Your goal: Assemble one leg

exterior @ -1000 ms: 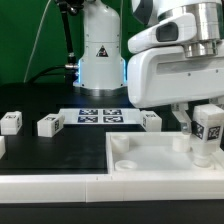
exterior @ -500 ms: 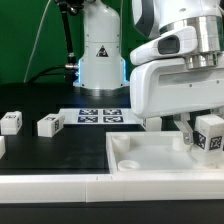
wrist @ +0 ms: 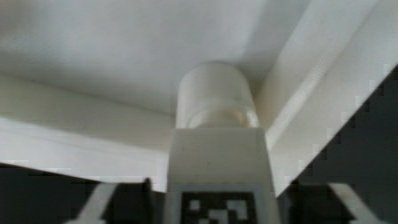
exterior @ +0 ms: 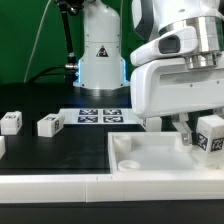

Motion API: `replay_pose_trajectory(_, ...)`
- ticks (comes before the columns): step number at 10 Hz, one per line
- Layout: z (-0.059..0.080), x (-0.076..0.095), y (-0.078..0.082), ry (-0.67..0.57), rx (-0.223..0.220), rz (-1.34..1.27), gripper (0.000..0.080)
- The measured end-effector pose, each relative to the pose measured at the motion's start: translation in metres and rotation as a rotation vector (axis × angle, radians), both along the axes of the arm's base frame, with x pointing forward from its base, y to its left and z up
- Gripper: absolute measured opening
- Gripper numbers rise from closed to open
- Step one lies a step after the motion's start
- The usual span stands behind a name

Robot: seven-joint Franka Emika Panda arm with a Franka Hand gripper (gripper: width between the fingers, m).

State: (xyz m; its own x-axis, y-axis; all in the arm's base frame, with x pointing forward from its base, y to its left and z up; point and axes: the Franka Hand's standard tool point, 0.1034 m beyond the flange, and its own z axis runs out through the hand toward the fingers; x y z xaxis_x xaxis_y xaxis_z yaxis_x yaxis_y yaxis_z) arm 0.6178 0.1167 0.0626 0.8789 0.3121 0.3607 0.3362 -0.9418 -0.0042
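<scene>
Fingers [exterior: 184, 129] of the gripper [exterior: 200, 132] are letting go of the leg [exterior: 211, 134], its rounded end hanging just above the white plate [exterior: 150, 158] at the exterior view's right, well apart from two other legs [exterior: 49, 125] on the black table [exterior: 60, 150].

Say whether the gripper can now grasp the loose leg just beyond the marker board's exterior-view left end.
Probably not: the gripper is just letting go of another leg, though that loose leg lies uncovered.
</scene>
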Motion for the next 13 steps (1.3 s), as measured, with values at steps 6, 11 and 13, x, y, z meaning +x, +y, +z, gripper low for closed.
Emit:
replay_pose_trajectory(6,0.0,0.0,0.0,0.0,0.0,0.0,0.0648)
replay_pose_trajectory(11,0.017,0.003,0.0,0.085,-0.01,0.0,0.0649)
replay_pose_trajectory(13,0.022,0.003,0.004,0.228,-0.021,-0.007,0.0649)
